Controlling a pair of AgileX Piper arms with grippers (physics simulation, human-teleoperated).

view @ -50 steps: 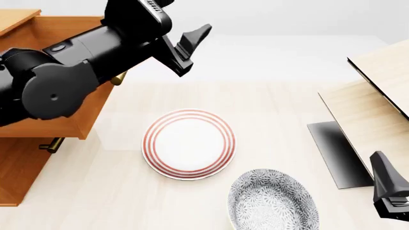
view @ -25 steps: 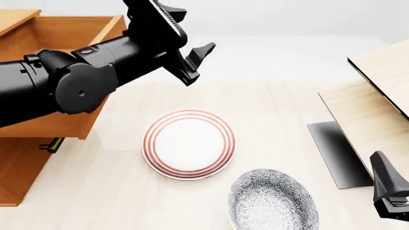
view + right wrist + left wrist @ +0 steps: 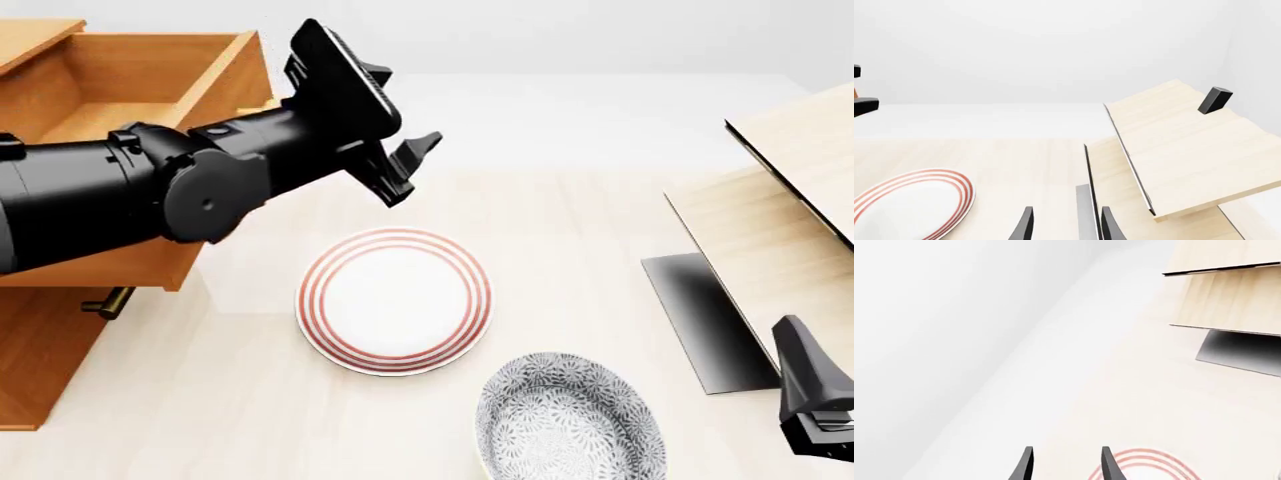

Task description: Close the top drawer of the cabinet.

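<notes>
The orange-brown cabinet (image 3: pixel 38 372) stands at the left edge of the front view. Its top drawer (image 3: pixel 140 70) is pulled out, showing a plain wood interior. My left arm lies across the drawer's front and hides its brass handle. The left gripper (image 3: pixel 406 166) is open and empty, in the air just right of the drawer front and above the table. It also shows in the left wrist view (image 3: pixel 1066 468), where neither cabinet nor drawer appears. My right gripper (image 3: pixel 1066 228) is open and empty, low at the table's near right corner (image 3: pixel 811 400).
A white plate with red rings (image 3: pixel 395 300) lies mid-table, with a grey patterned bowl (image 3: pixel 571 418) nearer. A pale light-wood panelled unit with a black edge (image 3: pixel 781 215) stands at the right. The lower drawer's brass handle (image 3: pixel 107 301) pokes out below the open drawer.
My left arm has swung to the right and lower. Its gripper has dropped from level with the drawer's top edge towards the table, still open. The drawer and right arm have not moved.
</notes>
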